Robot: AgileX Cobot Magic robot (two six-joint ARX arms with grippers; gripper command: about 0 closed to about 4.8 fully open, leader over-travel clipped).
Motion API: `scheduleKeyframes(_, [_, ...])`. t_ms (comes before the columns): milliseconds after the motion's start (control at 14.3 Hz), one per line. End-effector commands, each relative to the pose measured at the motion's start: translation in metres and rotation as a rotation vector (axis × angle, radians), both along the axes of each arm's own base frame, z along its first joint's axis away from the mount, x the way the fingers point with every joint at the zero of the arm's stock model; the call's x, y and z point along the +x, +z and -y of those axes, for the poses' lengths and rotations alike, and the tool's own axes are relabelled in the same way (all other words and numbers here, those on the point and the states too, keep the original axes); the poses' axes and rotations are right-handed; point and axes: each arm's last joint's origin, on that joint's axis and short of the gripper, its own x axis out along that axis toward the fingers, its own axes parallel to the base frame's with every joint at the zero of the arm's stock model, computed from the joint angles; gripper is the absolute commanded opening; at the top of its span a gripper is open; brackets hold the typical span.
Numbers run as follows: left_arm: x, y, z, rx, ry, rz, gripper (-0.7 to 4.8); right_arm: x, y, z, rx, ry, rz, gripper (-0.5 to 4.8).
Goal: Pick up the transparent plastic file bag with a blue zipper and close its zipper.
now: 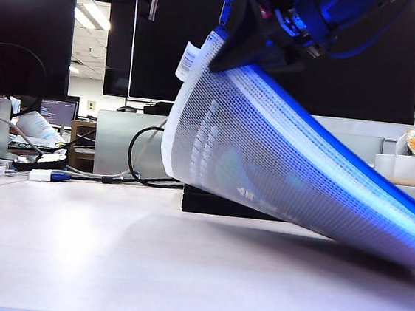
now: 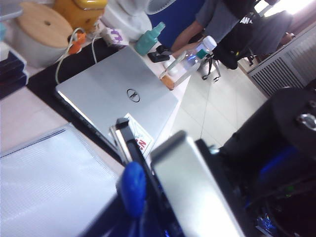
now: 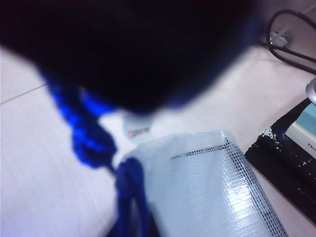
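Hanging in the air above the worktop [image 1: 180,271], the file bag [image 1: 266,162] is lifted by one corner at the top of the exterior view and slopes down toward the right edge of the worktop, where its low end lies close to the surface; whether it touches there I cannot tell. Its mesh face bows outward like a cone, with a small white label [image 1: 188,59] sticking out near the held corner. The zipper [image 1: 355,164] runs as a bright blue strip along the upper sloping edge.

Both arms crowd the raised corner. The left gripper [image 2: 143,163] has its jaws clenched; a blue piece shows just by them, with the bag's mesh sheet spreading out beside it, so it seems to be pinching some part of the bag, though the blur leaves that unsure. The right gripper [image 3: 129,185] is mostly a dark mass close to the lens; a blue strip of the bag's end sits below it, and its jaws are almost shut.

Beyond the bag, a silver laptop [image 2: 118,94] lies closed near the far corner of the worktop, a round wooden lid [image 2: 43,23] and a teal bottle [image 2: 150,38] behind it. A black cable [image 1: 136,166] loops along the back edge.
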Motion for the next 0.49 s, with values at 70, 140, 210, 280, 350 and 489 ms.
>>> scheduleKeyframes(70, [0.0, 0.006, -0.001, -0.008, -0.052, 0.21, 3.13, 0.0, 0.002, 0.001, 0.001, -0.005, 0.009, -0.04])
scheduleKeyframes(140, [0.002, 0.006, -0.003, 0.001, -0.062, 0.269, 4.79, 0.0, 0.002, 0.001, -0.001, -0.005, 0.005, -0.04])
scheduleKeyframes(210, [0.003, 0.005, -0.008, 0.018, -0.075, 0.357, 4.79, -0.001, 0.001, 0.001, -0.009, -0.005, -0.005, -0.04])
scheduleKeyframes(280, [0.004, 0.001, -0.012, 0.064, -0.088, 0.446, 4.79, -0.002, 0.0, 0.002, -0.016, 0.007, -0.023, -0.04])
scheduleKeyframes(350, [0.001, -0.008, -0.017, 0.134, -0.162, 0.55, 4.79, -0.004, -0.001, 0.003, -0.023, 0.034, -0.042, -0.04])
scheduleKeyframes(489, [-0.007, -0.019, -0.02, 0.228, -0.276, 0.65, 4.77, -0.008, 0.002, 0.006, -0.014, 0.072, -0.058, -0.04])
